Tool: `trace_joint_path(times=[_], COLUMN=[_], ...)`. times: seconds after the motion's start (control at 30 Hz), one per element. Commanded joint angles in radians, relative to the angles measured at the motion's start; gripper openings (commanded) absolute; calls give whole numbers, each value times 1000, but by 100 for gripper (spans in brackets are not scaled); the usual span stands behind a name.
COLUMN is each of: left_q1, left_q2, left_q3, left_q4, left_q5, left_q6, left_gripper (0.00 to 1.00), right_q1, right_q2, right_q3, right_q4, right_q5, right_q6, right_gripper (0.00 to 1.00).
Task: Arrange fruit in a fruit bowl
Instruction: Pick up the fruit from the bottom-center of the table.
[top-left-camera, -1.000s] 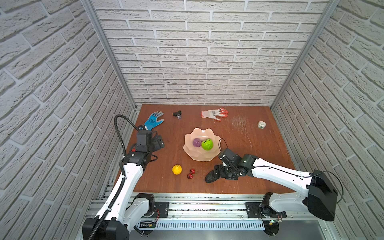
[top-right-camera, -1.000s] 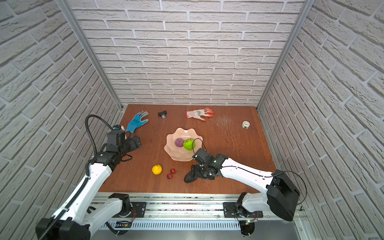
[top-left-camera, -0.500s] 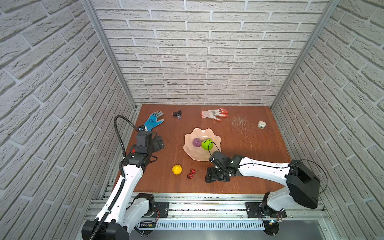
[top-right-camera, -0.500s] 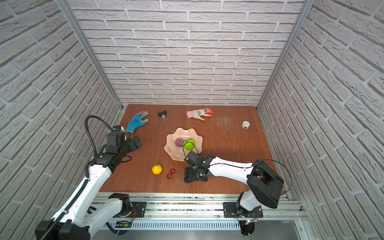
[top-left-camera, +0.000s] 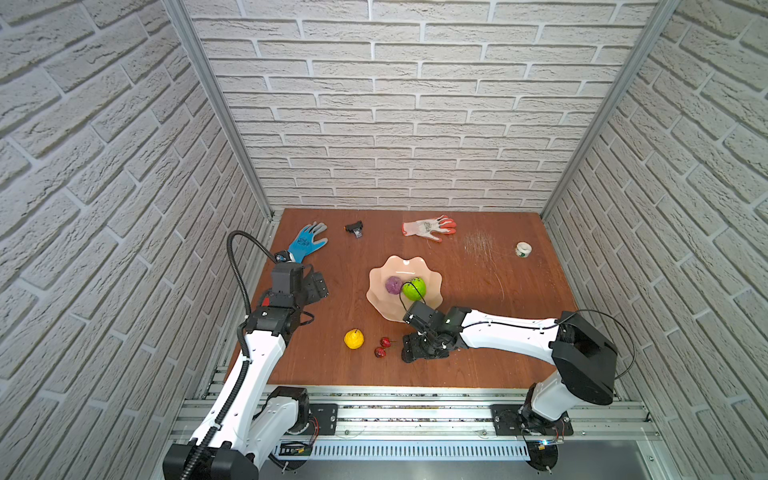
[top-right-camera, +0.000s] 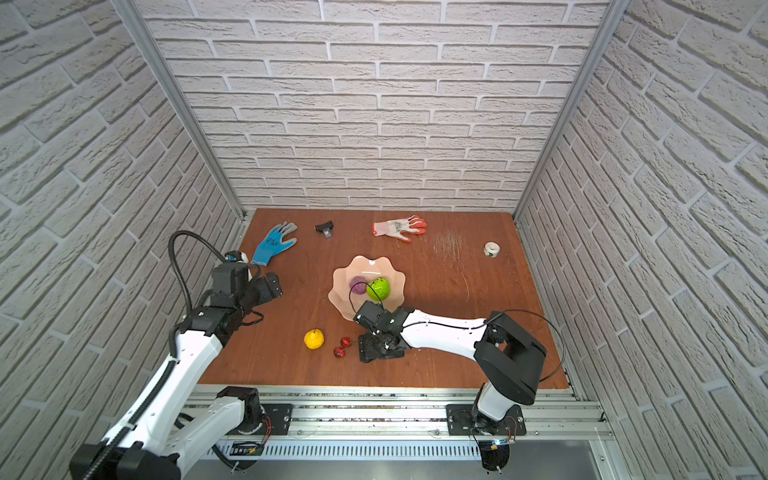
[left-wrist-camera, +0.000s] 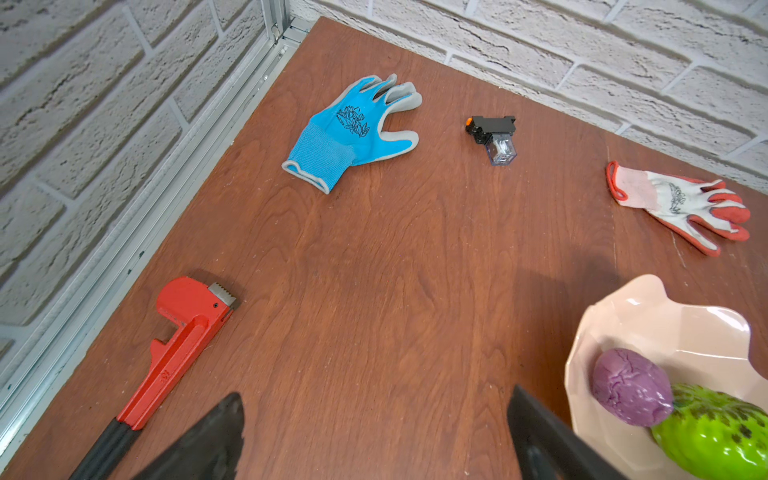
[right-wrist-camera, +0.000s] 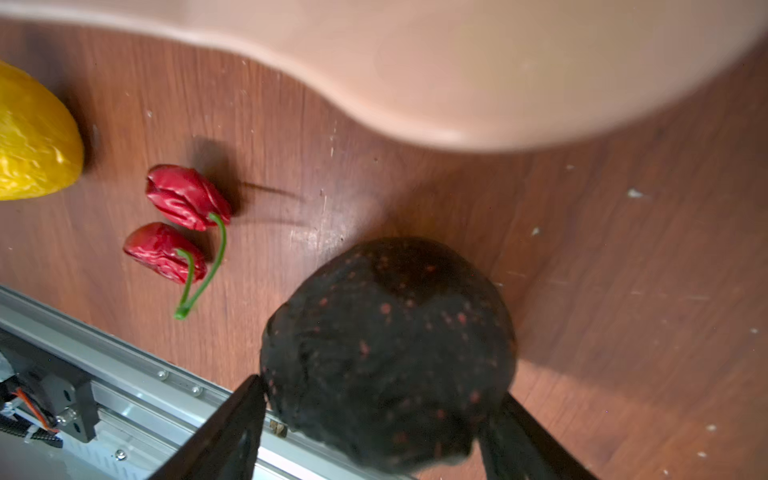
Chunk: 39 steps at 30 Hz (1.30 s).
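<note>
The pale pink fruit bowl (top-left-camera: 399, 266) (top-right-camera: 365, 262) stands mid-table with a purple fruit (top-left-camera: 393, 285) (left-wrist-camera: 629, 386) and a bumpy green fruit (top-left-camera: 414, 289) (left-wrist-camera: 715, 432) in it. In front of the bowl, my right gripper (top-left-camera: 424, 349) (right-wrist-camera: 380, 390) is shut on the dark avocado (right-wrist-camera: 386, 349), one finger on each side. In both top views the gripper hides the avocado. A yellow fruit (top-left-camera: 354, 339) (right-wrist-camera: 33, 141) and two red cherries (top-left-camera: 382, 347) (right-wrist-camera: 178, 224) lie on the table just left of it. My left gripper (top-left-camera: 318, 284) (left-wrist-camera: 376, 395) hangs open over bare wood, left of the bowl.
A blue glove (top-left-camera: 309, 243), a small black gadget (top-left-camera: 354, 228) and a white-and-red glove (top-left-camera: 430, 227) lie along the back. A tape roll (top-left-camera: 523, 249) sits at the back right. A red pipe wrench (left-wrist-camera: 183, 332) lies by the left wall. The metal front rail (right-wrist-camera: 145, 365) runs close in front of the avocado.
The right arm's elbow has swung in toward the middle while its gripper stayed in front of the bowl and narrowed slightly onto the avocado. The left arm has barely moved.
</note>
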Motion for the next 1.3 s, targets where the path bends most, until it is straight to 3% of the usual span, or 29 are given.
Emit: trace_joint_path(times=[0.0,0.5,0.7,0.93,1.17,1.27], left_q1=[5,5,5,5,5,5], left_q2=[-14,-15,-20,-20,-20,-28], left_q3=[-10,-2,0,-1,-7,-13], left_q4=[19,15,9,9,5,7], left_q5=[1,2,0,-2,-12,-14], left_q6=[9,12,17,12,7,-4], left_gripper=[98,98,98,98,98,98], right_q1=[10,15,23,31,42,43], right_q2=[4,90,79,37,-90,-156], right_q3=[-2,58,55,30,-19,30], right_q4=[8,6,-12,-42,-148,-260], right_q5=[27,65,67,51,69,110], right_q6=[-16,-46,-47,-57,-145,-203], right_gripper=[82,75,60,48,47,47])
